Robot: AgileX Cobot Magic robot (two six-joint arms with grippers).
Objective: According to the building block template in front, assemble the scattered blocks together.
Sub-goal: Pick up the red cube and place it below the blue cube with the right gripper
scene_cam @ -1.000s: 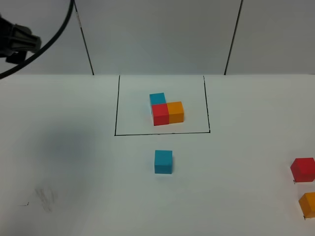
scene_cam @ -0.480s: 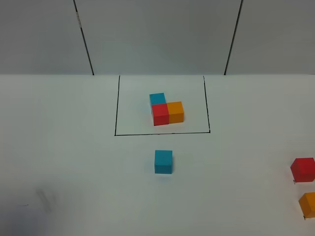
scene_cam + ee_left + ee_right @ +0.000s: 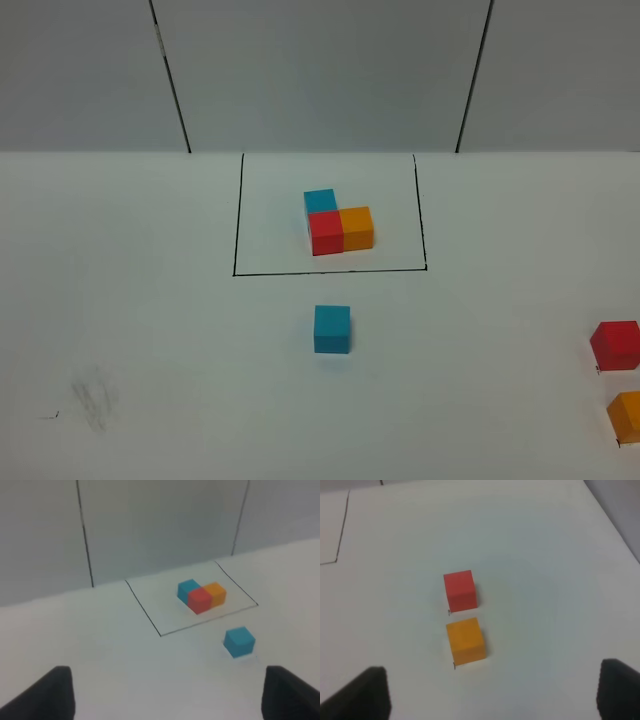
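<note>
The loose blue cube (image 3: 332, 329) stands alone on the white desk (image 3: 150, 330), just in front of the black frame line (image 3: 330, 271), with bare surface on every side of it. Behind that line the template trio (image 3: 339, 222) sits with its cubes touching, with a margin to the frame all round. At the far right of the high view the red cube (image 3: 615, 345) and orange cube (image 3: 627, 417) stand near each other, a narrow gap between them. A grey wall (image 3: 320, 70) closes the far side.
</note>
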